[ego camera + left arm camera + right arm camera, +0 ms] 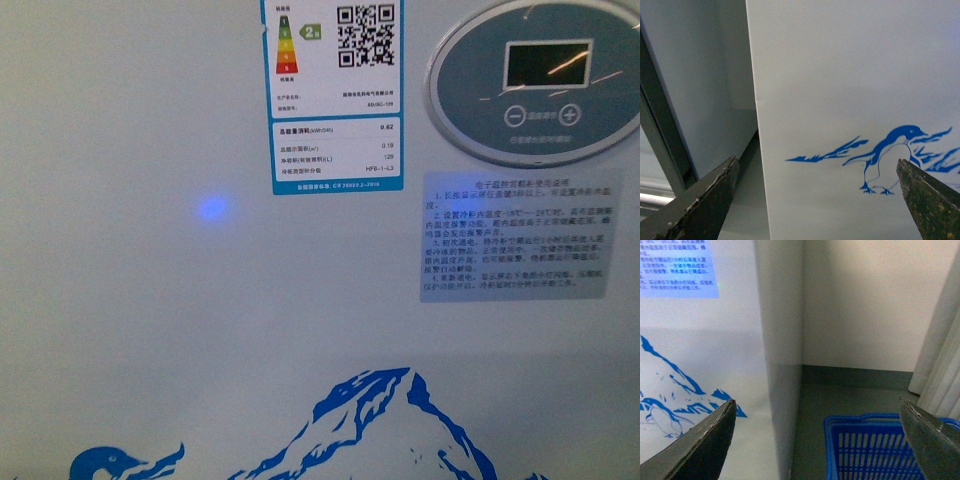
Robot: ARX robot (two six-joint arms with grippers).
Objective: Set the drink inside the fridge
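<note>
Both grippers are empty. The left gripper (816,165) has its dark fingers spread wide, and the right gripper (817,405) does too, with nothing between them. The drink (the red-capped bottle of brown liquid) isn't in any view, so there's no telling where it is. The front camera is jammed right up against the white chest fridge (130,330). The smart move is probably to gain some distance or height until the bottle and the lid show up, jaws kept apart for the grab.

Front view, left to right:
- a small blue glow (212,208) mid-left
- a blue-edged energy label with QR code (333,95) top centre
- an oval grey control panel (540,80) top right, with a grey text sticker (515,235) below it
- blue mountain artwork (380,420) along the bottom

Left wrist view: a grey panel with a dark frame (705,75) at left, just beside the fridge's corner, and a blue penguin picture (892,155) lower right.

Right wrist view: the fridge corner at left, a blue slatted plastic basket (865,450) on the floor lower right, and pale curtain folds (940,355) far right. The basket and the tight gap by the grey panel look like what an arm could clip.
</note>
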